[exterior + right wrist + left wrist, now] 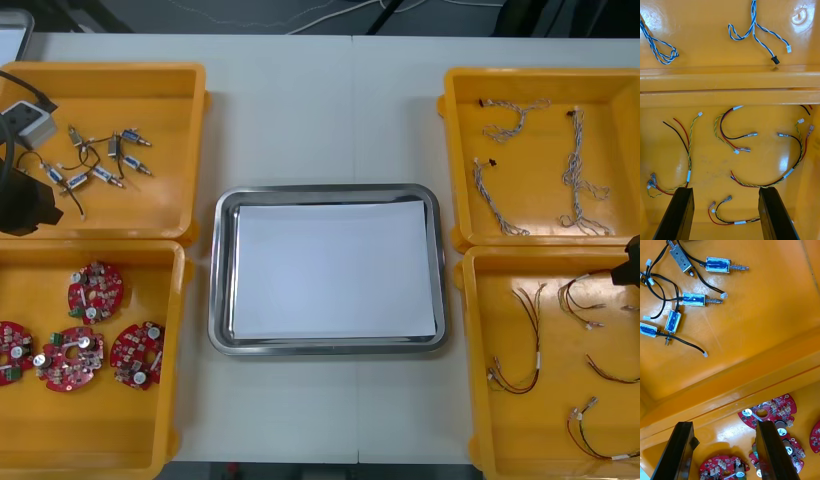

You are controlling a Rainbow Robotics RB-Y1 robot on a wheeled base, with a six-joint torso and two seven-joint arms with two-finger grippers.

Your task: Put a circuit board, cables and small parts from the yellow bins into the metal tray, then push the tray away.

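Metal tray [222, 300] shiny-rimmed, white inside, sits at counter [300, 110] centre; left claw [723, 424] open over bin of small blue-and-silver parts at 9 o'clock, right claw [725, 189] open over red-yellow cables [751, 134] at 4 o'clock

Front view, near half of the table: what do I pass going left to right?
The near left yellow bin with red circuit boards → metal tray, white inside → near right yellow bin with red and yellow cables. Open left pincer at the left edge, open right pincer at the right edge.
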